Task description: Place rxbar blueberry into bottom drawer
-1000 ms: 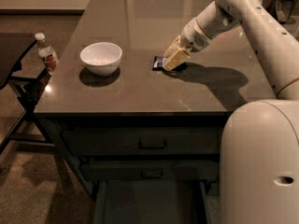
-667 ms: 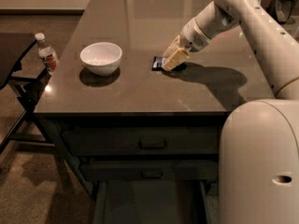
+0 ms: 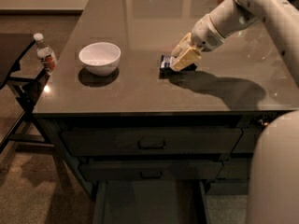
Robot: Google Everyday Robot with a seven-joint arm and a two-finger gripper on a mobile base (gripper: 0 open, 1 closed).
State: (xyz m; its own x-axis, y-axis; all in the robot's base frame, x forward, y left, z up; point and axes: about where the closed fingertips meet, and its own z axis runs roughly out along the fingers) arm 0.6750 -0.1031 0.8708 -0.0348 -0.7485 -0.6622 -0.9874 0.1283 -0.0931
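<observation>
The hand (image 3: 183, 59) is just above the surface of the bench (image 3: 140, 17), right of centre, with its pale tip closed on the rxbar blueberry (image 3: 165, 62). The bar is held just off the bench top. Only its dark blue left end with white print and its dark right end show, because the hand covers the rest. The hand is closed and gripping the bar. The white arm (image 3: 233, 13) slants down to it from the upper right and casts a broad shadow (image 3: 219, 87) across the bench to the right of the bar.

A white bowl (image 3: 99, 57) stands upright on the left part of the bench, well apart from the bar. Past the left edge of the bench, a small clear bottle (image 3: 46, 55) with a white cap and a red label stands on a dark stand (image 3: 18, 76).

In the front of the bench, the top drawer (image 3: 152, 141) and the middle drawer (image 3: 149, 171) are closed, each with a dark bar handle. Below them the bottom drawer (image 3: 149, 204) is pulled out toward the camera, and its plain flat floor is in view. The bar is well apart from it, held just above the bench top.
</observation>
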